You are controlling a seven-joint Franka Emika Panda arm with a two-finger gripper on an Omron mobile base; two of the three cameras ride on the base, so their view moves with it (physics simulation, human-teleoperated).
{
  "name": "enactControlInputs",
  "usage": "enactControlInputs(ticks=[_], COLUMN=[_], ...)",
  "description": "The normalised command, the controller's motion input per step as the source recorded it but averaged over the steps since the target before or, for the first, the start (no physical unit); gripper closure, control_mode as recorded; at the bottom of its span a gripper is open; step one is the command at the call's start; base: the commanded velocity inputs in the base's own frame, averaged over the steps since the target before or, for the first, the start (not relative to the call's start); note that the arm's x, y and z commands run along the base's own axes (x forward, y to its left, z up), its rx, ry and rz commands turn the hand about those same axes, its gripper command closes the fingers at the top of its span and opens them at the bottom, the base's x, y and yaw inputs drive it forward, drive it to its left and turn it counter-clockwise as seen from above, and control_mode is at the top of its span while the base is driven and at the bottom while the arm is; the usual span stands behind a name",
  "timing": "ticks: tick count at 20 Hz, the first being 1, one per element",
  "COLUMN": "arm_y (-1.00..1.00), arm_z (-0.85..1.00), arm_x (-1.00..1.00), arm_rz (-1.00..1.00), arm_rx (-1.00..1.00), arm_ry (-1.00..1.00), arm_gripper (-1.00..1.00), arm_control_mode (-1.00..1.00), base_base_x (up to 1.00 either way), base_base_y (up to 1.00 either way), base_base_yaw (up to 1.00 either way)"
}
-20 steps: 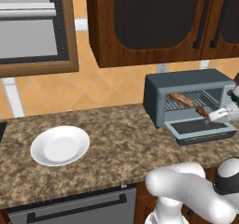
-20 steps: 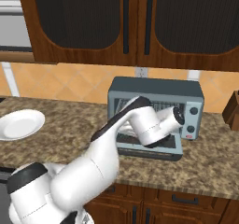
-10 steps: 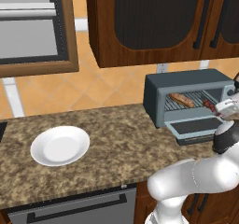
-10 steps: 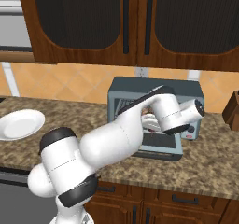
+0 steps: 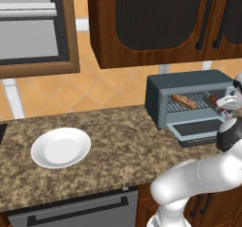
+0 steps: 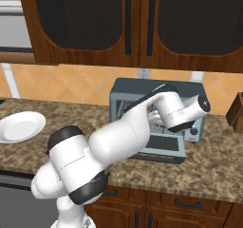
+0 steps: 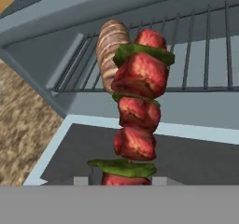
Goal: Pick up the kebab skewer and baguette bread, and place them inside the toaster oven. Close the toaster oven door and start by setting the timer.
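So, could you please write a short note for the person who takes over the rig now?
Gripper: shut on the kebab skewer, held in front of the open toaster oven.
Baguette bread: already lying on the wire rack inside the oven.
Toaster oven door: folded down, open.
White plate: on the counter, left of the oven.
Done: baguette placed, skewer picked up.
Left: put the skewer on the rack, release, close the door, set the timer.
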Motion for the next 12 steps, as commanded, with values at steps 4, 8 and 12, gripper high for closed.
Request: enactControlInputs(ticks=[4,8,12], arm_y=[0.00,0.11,0.06], arm_z=[-0.22,-0.08,-0.02], arm_x=[0.10,0.14,0.26], arm_rz=[-0.09,-0.11,-0.04], arm_rx=[-0.23,-0.13,-0.01], arm_ry=[-0.25,-0.12,-0.02], arm_gripper=[1.00,1.00,1.00], arm_control_mode=[-1.00,-1.00,-1.00], base_base_x=[0.00,0.00,0.00], base_base_y=[0.00,0.00,0.00], base_base_yaw=[0.00,0.00,0.00])
